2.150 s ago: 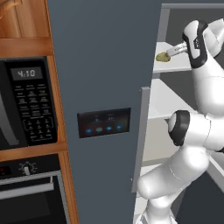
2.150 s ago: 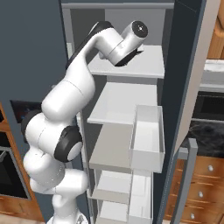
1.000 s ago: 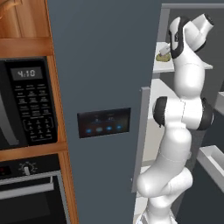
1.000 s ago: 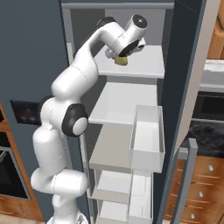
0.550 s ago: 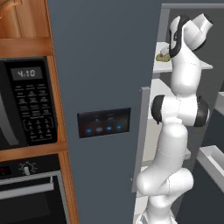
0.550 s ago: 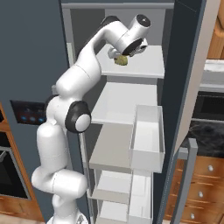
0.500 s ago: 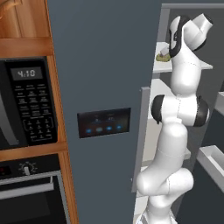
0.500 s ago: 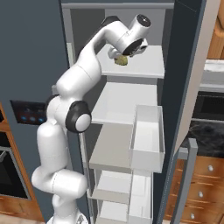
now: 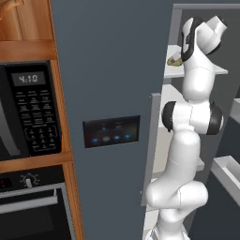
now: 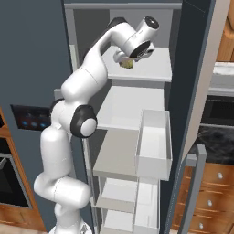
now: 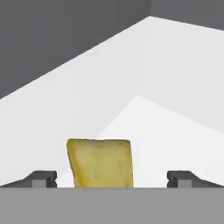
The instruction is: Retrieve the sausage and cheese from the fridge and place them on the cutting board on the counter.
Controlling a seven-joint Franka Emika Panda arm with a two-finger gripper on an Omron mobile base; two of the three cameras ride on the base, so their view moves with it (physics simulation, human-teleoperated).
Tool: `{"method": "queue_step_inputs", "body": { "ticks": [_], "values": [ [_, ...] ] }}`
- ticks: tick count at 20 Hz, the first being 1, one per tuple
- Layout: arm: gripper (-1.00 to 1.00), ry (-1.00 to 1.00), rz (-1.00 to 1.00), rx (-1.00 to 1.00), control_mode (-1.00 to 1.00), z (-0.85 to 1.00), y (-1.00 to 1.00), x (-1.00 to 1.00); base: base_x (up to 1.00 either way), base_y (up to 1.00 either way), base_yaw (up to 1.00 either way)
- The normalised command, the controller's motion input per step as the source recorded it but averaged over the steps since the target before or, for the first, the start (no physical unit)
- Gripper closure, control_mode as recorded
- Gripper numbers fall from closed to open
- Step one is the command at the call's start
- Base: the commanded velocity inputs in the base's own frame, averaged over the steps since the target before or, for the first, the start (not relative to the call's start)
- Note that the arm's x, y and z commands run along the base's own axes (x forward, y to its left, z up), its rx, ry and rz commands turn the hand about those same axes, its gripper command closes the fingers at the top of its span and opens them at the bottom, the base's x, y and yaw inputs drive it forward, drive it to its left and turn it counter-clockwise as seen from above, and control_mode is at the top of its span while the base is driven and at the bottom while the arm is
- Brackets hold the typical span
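Observation:
The fridge (image 9: 108, 93) stands with its right door swung open, white shelves showing inside. On the top shelf (image 10: 146, 73) sits the cheese (image 10: 128, 65), a yellowish-olive lump, also seen past the door edge (image 9: 172, 61). My gripper (image 10: 124, 60) reaches down onto that shelf right at the cheese. In the hand view the cheese (image 11: 99, 162) stands between my two fingertips (image 11: 43, 178), gripper (image 11: 112, 178) open, with gaps on both sides. The sausage and the cutting board are out of view. A strip of the black counter (image 10: 218, 142) lies right of the fridge.
A white door bin (image 10: 153, 141) juts out at mid height beside the lower shelves. The open door (image 10: 194, 91) stands close on the right. Left of the fridge are a black microwave (image 9: 23, 112) and an oven (image 9: 33, 211). Wooden drawers (image 10: 215, 183) sit under the counter.
The arm has straightened upward and brought the hand down over the cheese on the top shelf. Over the last half second it has barely moved; the jaws stay open.

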Motion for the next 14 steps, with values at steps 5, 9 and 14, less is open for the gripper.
{"method": "queue_step_inputs", "body": {
  "ticks": [5,9,14],
  "values": [
    [-1.00,0.00,0.01,0.00,-1.00,-0.15,0.11,0.00,0.00,0.00,0.00],
    [1.00,0.00,0.01,0.00,-1.00,-0.16,0.04,-0.01,0.00,0.00,0.00],
    [1.00,0.00,0.02,0.00,-1.00,-0.09,0.00,-0.06,0.00,0.00,0.00]
  ]
}}
